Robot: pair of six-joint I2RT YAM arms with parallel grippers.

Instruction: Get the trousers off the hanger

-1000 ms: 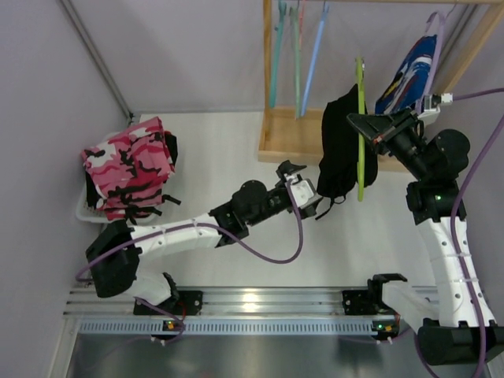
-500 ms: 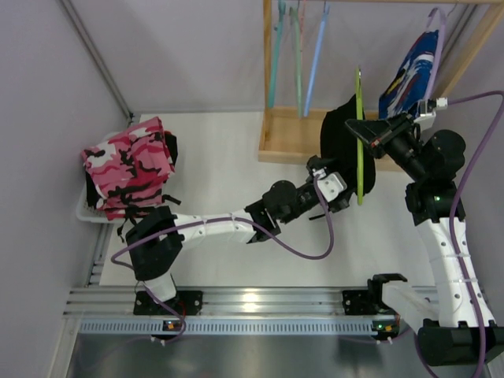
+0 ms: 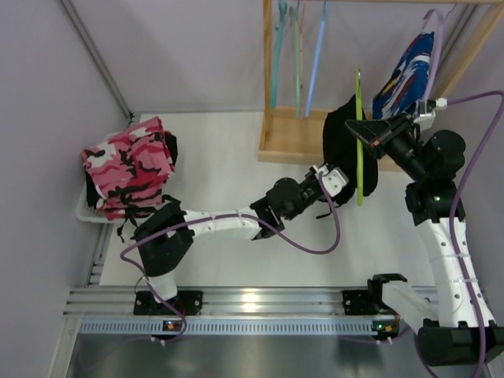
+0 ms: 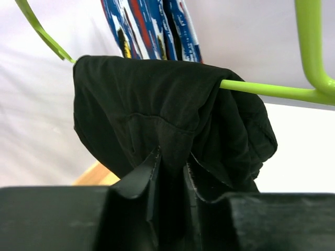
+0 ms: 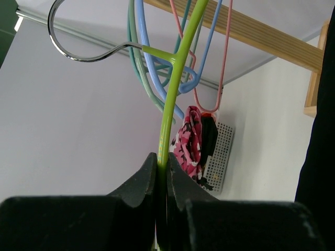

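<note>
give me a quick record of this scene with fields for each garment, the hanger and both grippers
black trousers: draped over the bar of the green hanger, pinched low by the left gripper
green hanger: one arm clamped by the right gripper, hook off the rail
left gripper: shut on the black trousers
right gripper: shut on the green hanger
pink camouflage trousers: off any hanger, piled on the white basket, far left
blue-and-white trousers: hanging at the wooden rack
task state: black pair not yet off
</note>
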